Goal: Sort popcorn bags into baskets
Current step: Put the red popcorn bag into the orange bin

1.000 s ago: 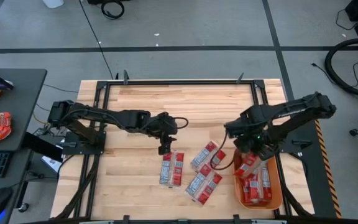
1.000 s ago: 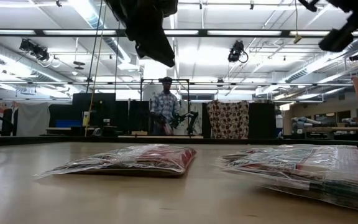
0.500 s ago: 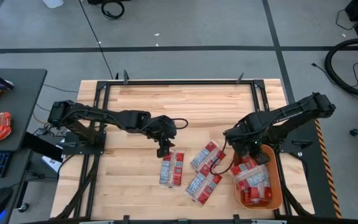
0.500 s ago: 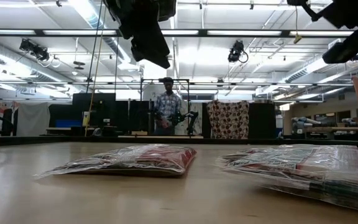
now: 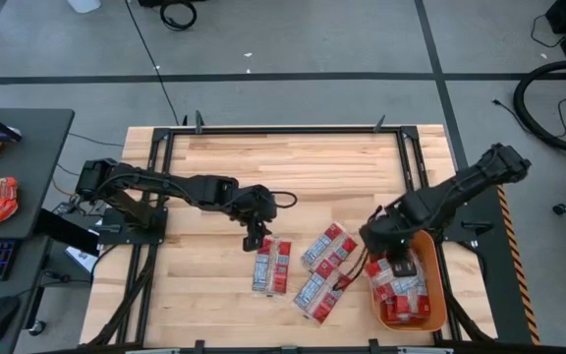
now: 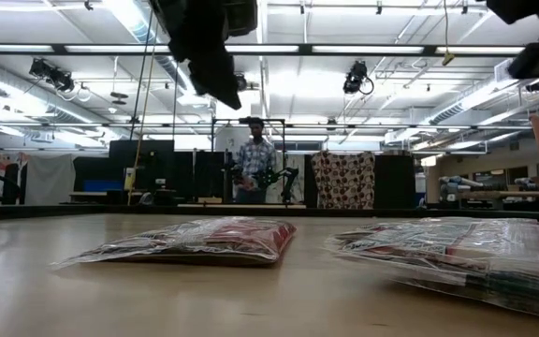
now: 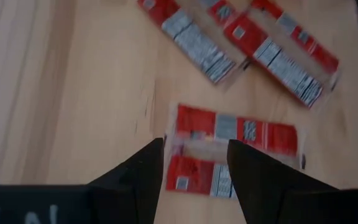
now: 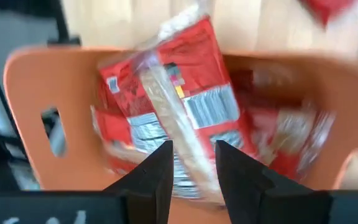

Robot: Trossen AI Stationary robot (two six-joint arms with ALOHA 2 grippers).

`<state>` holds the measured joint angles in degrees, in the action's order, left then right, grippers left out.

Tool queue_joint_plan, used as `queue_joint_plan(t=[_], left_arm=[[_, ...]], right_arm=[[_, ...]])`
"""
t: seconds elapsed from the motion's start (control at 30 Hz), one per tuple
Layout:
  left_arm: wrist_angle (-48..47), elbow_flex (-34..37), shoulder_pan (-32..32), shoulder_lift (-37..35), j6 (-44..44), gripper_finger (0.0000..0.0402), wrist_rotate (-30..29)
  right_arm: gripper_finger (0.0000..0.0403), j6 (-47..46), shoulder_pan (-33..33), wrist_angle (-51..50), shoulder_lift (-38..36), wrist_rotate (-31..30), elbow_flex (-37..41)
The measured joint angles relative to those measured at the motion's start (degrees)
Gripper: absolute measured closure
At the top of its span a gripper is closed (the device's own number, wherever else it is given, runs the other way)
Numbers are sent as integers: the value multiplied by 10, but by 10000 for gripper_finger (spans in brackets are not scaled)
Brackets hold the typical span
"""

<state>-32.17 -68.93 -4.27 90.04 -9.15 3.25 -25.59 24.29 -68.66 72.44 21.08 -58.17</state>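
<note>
- Three red popcorn bags lie on the wooden surface [image 5: 293, 162]: one near the middle, a second angled just to its right, and a third nearer the front edge.
- That makes three bags loose on the surface, none of them touching a gripper.
- One orange basket [image 5: 438, 313] sits at the front right corner, holding a heap of bags [image 5: 398, 285]; their number cannot be told from the pile.
- The left gripper [image 5: 254, 236] hangs just above the far end of the middle bag, its fingers [image 7: 135, 180] spread apart and holding nothing, with the bag's edge showing between them in the left wrist view.
- The right gripper [image 5: 379, 248] hovers at the basket's far-left corner, over the heap; its fingers [image 8: 151, 177] stand parted, and a bag [image 8: 179, 106] lies beyond them on top of the heap, with no grip on it to be seen.
- In the low view, one person [image 6: 254, 170] stands in the room far behind the surface.
- Two arms, one basket, one person in all.
</note>
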Motion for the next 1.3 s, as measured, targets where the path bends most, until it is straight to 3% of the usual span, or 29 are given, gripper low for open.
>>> queue_joint_plan(t=[0.23,0.4,0.63,1.07,1.23,1.3], left_arm=[[-37,0,0,0,-2,219,-1],[-34,0,0,0,-1,219,-2],[-32,0,0,0,25,219,-2],[-34,0,0,0,25,219,-2],[-34,0,-1,0,25,219,-2],[-34,0,-1,0,25,219,-2]], right_arm=[[273,-398,63,2,-1,-37,0],[266,-566,97,66,-1,-95,0],[271,-642,143,65,16,-244,0],[275,-675,169,60,88,-326,22],[275,-668,170,65,90,-333,28],[275,-641,169,72,90,-309,37]])
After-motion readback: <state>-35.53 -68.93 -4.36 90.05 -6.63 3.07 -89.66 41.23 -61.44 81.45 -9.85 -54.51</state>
